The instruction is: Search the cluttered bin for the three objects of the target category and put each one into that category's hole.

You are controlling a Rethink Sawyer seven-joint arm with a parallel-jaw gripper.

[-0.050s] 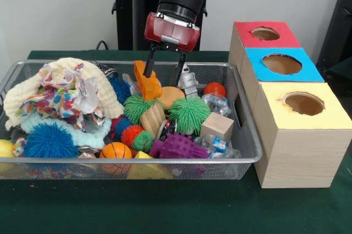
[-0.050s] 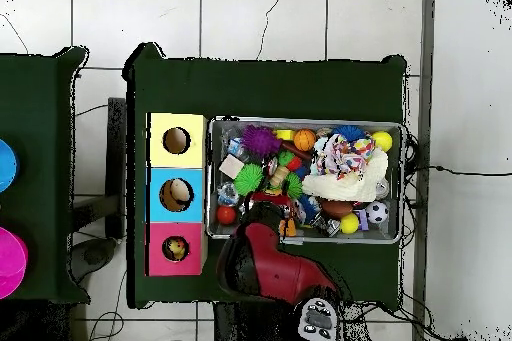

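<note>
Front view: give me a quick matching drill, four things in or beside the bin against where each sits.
Things:
1. Purple spiky toy
2. Small basketball
3. Cloth pile
4. Yellow-topped box

Places:
A. left end of the bin
B. outside the bin, nearest of the three boxes
C. front rim, left of the yellow piece
D. front of the bin, below the wooden cube

Pairs: 1-D, 2-C, 3-A, 4-B

The open tool hangs over the bin's rear middle.
</note>
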